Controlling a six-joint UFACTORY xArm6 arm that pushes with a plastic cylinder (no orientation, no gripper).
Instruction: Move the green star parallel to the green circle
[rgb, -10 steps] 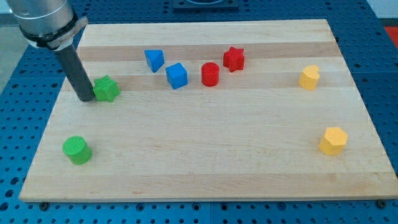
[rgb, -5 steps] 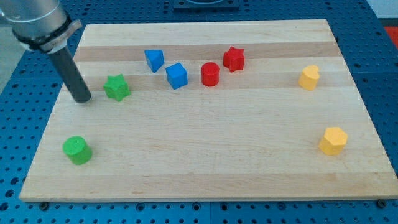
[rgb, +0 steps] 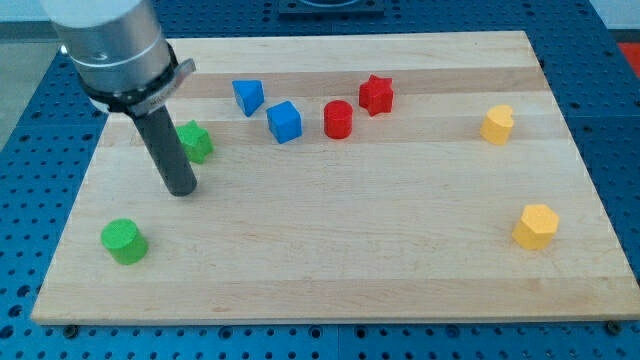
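The dark rod crosses in front of the green star-shaped block (rgb: 197, 142), hiding its left part, so the star's outline is only partly readable. The arm's grey housing is cut off at the view's top edge. There is no hand on this rig (just the rod), so nothing spreads or pinches. The rod points straight down, and my tip (rgb: 183, 190) rests on the pale wooden counter (rgb: 330, 260), just below the star toward the view's bottom. The green round block (rgb: 124, 241) sits below and left of my tip, apart from it. Well to the right lie a blue triangular block (rgb: 248, 97), a blue cube (rgb: 284, 121), a red cylinder (rgb: 338, 119) and a red star (rgb: 376, 95); far right, two yellow blocks (rgb: 497, 125) (rgb: 535, 226), shapes unclear.
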